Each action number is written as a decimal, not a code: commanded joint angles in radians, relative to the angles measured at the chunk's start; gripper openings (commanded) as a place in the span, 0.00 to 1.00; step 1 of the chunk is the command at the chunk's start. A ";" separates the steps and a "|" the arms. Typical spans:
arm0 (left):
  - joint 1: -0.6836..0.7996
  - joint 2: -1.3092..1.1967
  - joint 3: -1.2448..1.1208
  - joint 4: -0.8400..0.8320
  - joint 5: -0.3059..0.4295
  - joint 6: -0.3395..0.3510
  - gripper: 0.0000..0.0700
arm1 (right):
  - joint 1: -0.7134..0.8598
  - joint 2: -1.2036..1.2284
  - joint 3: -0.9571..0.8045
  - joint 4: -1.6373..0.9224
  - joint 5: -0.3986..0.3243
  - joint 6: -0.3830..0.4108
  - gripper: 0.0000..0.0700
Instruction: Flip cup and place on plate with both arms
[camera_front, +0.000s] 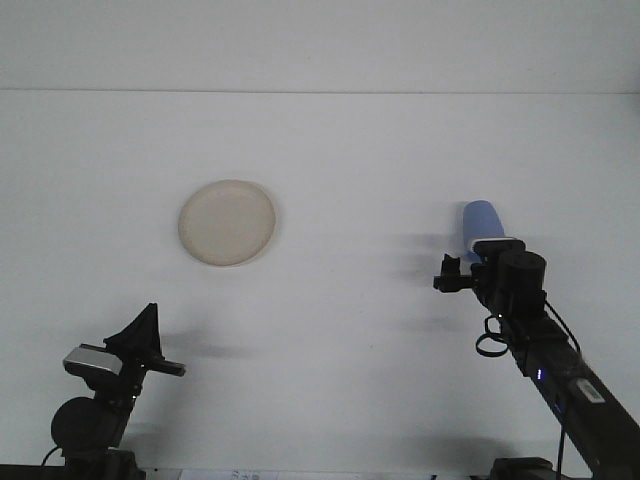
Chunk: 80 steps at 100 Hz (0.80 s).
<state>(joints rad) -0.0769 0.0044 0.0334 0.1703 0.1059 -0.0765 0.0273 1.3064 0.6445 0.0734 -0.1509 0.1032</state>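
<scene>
Right arm (520, 300) over blue cup (481, 217), cream plate (228, 222) well apart

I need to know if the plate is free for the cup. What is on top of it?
Nothing shows on the plate; its whole face is in view. The blue cup is apart on the table, its lower part covered by the right arm.
</scene>
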 joint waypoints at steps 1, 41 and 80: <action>0.000 -0.001 -0.019 0.010 0.004 0.001 0.02 | 0.003 0.059 0.005 0.065 -0.002 0.037 0.70; 0.000 -0.001 -0.019 0.010 0.004 0.001 0.02 | -0.001 0.275 0.025 0.380 -0.007 0.043 0.43; 0.000 -0.001 -0.019 0.011 0.004 0.001 0.02 | 0.045 0.164 0.034 0.280 -0.039 -0.017 0.00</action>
<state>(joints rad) -0.0769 0.0044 0.0334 0.1703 0.1059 -0.0765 0.0456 1.5154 0.6552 0.4011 -0.1856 0.1116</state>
